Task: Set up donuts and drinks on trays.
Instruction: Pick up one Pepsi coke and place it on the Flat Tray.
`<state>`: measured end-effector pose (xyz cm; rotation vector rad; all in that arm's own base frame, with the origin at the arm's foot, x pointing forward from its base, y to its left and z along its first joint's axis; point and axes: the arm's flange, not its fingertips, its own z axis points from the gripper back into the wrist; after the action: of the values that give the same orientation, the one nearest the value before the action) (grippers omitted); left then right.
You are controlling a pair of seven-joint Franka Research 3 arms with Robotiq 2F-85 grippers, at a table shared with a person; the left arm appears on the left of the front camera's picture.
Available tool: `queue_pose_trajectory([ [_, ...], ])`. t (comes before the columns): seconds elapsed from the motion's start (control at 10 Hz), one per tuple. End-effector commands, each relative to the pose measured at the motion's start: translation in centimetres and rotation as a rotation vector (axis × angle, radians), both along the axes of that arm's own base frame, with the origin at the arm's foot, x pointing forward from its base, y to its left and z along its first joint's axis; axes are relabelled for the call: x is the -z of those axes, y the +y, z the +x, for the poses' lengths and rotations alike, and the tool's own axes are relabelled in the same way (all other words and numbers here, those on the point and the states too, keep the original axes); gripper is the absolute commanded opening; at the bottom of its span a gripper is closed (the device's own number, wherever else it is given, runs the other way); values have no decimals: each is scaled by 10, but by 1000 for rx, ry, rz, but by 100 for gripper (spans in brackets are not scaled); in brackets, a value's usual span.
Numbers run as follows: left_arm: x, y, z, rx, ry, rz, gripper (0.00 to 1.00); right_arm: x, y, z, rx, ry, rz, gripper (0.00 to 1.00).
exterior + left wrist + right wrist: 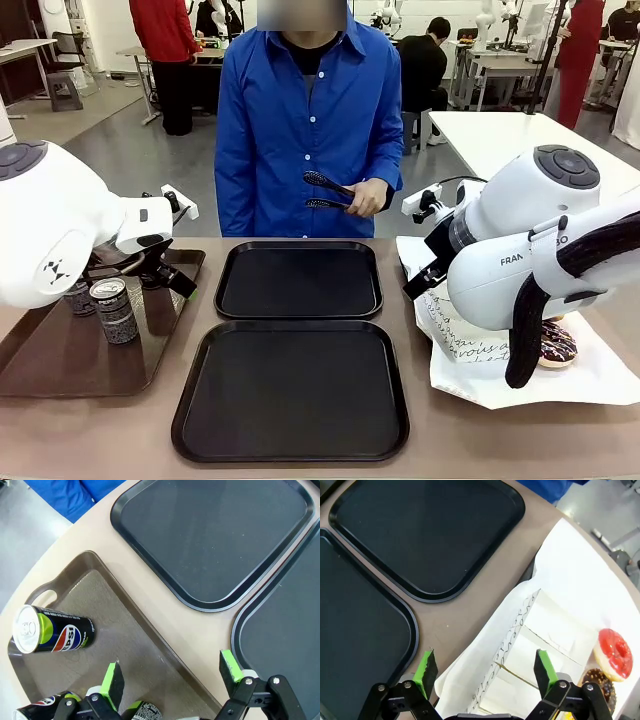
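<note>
Two black trays lie bare mid-table, the far tray (300, 280) and the near tray (290, 390). Drinks (113, 308) stand on a brown tray (50, 365) at the left. My left gripper (171, 672) hangs open over that brown tray's inner edge, one can (50, 635) off to its side and two more cans (142, 711) right under its fingers. My right gripper (486, 667) is open above the white paper (580, 590), holding nothing. A red-iced donut (614, 647) and a chocolate donut (600, 692) lie beyond it. The chocolate donut (556, 345) also peeks out behind my right arm.
A person in a blue shirt stands at the far side holding black tongs (330, 192) above the far tray's edge. Folded white paper sleeves with black script (520, 645) lie on the paper. Bare tabletop runs between the black trays and the brown tray.
</note>
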<state>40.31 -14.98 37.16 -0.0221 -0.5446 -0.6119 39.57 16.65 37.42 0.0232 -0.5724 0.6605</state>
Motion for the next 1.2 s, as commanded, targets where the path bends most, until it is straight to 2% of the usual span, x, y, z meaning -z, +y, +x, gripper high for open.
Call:
queue_pose_trajectory([
  [0.0, 0, 0, 0, 0, 0, 0, 100, 0, 0, 0, 0, 0, 0, 100],
  [0.5, 0, 0, 0, 0, 0, 0, 100, 0, 0, 0, 0, 0, 0, 100],
  [0.6, 0, 0, 0, 0, 0, 0, 100, -7, 1, -17, -10, 27, -65, 100],
  [0.7, -15, 16, -26, 18, -4, -3, 100, -14, -2, -40, -30, 46, -134, 100],
  [0.8, -29, 37, -54, 42, 14, -13, 100, -25, -12, -64, -29, 34, -176, 100],
  [0.9, -40, 60, -76, 35, 39, -23, 100, -35, -25, -87, 3, 34, -215, 100],
  [1.1, -54, 92, -123, 70, 138, -29, 100, -53, -47, -146, 25, 98, -269, 100],
])
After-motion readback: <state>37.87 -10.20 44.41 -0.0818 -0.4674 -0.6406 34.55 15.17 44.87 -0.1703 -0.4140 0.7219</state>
